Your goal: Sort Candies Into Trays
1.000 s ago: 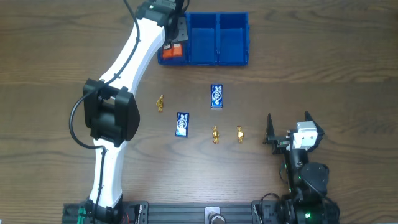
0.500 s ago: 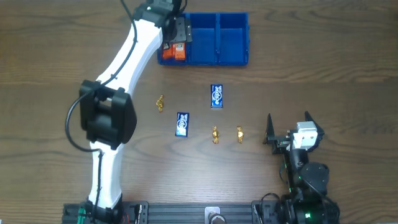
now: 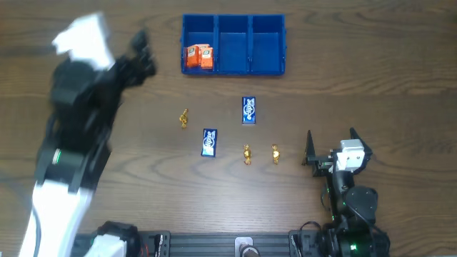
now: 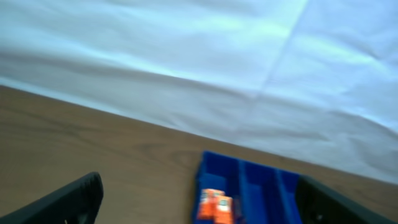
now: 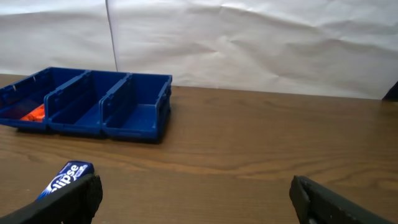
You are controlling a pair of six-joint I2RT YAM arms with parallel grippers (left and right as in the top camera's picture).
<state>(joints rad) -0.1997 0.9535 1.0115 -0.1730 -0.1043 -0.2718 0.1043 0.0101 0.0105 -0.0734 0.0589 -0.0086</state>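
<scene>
The blue three-compartment tray (image 3: 233, 68) stands at the far middle of the table, with three orange candies (image 3: 198, 57) in its left compartment. Two blue-wrapped candies (image 3: 248, 110) (image 3: 209, 142) and three gold ones (image 3: 184, 118) (image 3: 247, 154) (image 3: 275, 153) lie loose on the wood. My left gripper (image 3: 141, 54) hangs raised to the left of the tray, open and empty. From its wrist I see the tray (image 4: 261, 186) and the orange candies (image 4: 214, 206) ahead. My right gripper (image 3: 332, 146) rests open near the right base, right of the gold candies.
The right wrist view looks across bare wood to the tray (image 5: 140, 102), with a blue candy (image 5: 65, 177) close by on one side. A white backdrop (image 5: 249, 43) stands behind the table's far edge. The left arm's bulk (image 3: 75, 143) hangs over the table's left side.
My left arm has swung away from the tray's left compartment, out to the left and upward. The orange candies now lie uncovered in that compartment. The right arm has not moved.
</scene>
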